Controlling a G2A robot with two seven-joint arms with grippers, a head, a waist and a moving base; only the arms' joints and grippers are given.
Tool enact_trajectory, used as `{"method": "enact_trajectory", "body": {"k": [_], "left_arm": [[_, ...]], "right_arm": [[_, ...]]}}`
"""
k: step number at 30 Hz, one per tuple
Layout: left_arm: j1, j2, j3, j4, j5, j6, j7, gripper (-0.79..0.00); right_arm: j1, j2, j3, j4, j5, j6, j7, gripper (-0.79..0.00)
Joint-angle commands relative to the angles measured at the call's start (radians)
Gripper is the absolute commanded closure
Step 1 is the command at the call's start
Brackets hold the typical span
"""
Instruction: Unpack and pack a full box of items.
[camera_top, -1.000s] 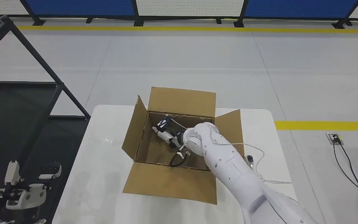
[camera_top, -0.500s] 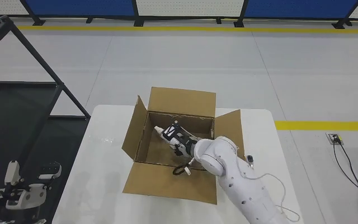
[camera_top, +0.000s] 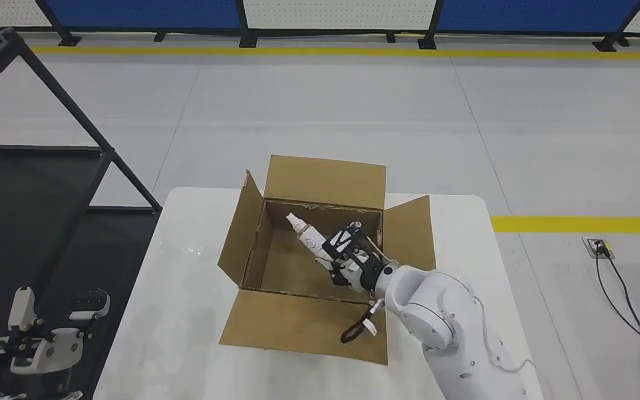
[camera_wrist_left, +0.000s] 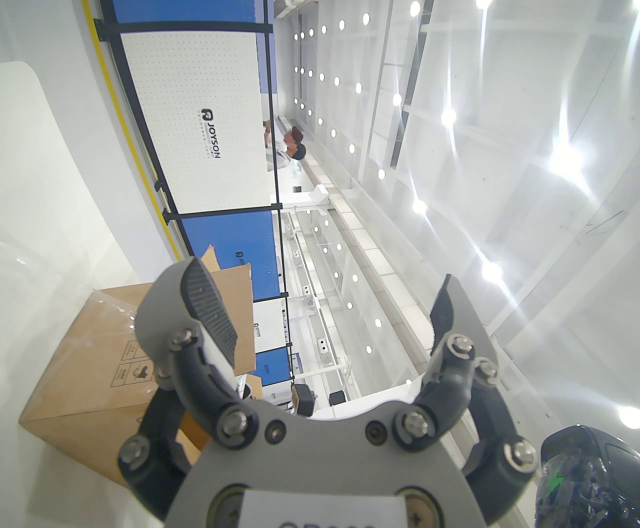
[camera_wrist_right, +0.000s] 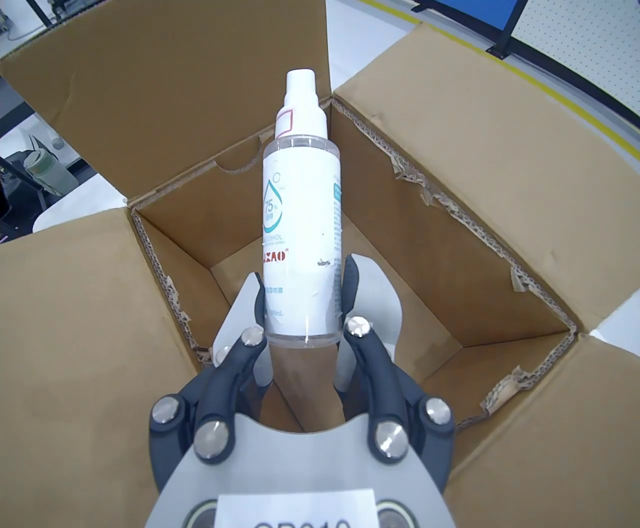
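The right hand (camera_wrist_right: 302, 300) is clamped on the bottom end of a spray bottle (camera_wrist_right: 300, 220), one finger on each side of its clear base. The bottle points away from the wrist, nozzle farthest out. It has a white label with a teal drop mark, a clear shoulder ring and a narrow white spray cap.

Below and around it lies the open cardboard box (camera_wrist_right: 450, 175), all four flaps folded outward and the cut edges ragged along the rim. From above, the bottle lies at a slant over the box's opening, its cap aimed at the back left corner, with the right arm coming in over the front right edge.

The left hand (camera_wrist_left: 322, 295) is spread wide with nothing between its ribbed pads (camera_wrist_left: 210, 305). Its camera looks sideways past the box's outer wall, which bears small printed handling symbols, and up to a ceiling dotted with lamps.

The box stands near the middle of a white worktop (camera_top: 190, 290) with rounded corners. Beyond it is a pale grey floor crossed by yellow lines (camera_top: 300, 50), and at the far side a row of blue and white partition panels (camera_top: 140, 12) on black feet.
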Motion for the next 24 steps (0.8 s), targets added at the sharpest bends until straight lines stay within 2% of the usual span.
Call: {"method": "enact_trajectory", "body": {"k": [1,11,16,20,24], "left_arm": [[0.0,0.0,0.0,0.0,0.0,0.0,0.0,-0.785],[0.0,0.0,0.0,0.0,0.0,0.0,0.0,-0.785],[0.0,0.0,0.0,0.0,0.0,0.0,0.0,-0.785],[0.0,0.0,0.0,0.0,0.0,0.0,0.0,-0.785],[0.0,0.0,0.0,0.0,0.0,0.0,0.0,-0.785]], "right_arm": [[0.001,0.0,-0.001,0.001,-0.001,0.001,-0.001,0.0],[0.001,0.0,-0.001,0.001,-0.001,0.001,-0.001,0.0],[-0.017,0.004,0.016,-0.039,0.039,-0.006,-0.049,0.0],[-0.088,0.018,0.105,-0.146,0.114,-0.021,-0.1,0.0],[-0.226,0.039,0.254,-0.303,0.239,-0.072,-0.163,0.0]]}}
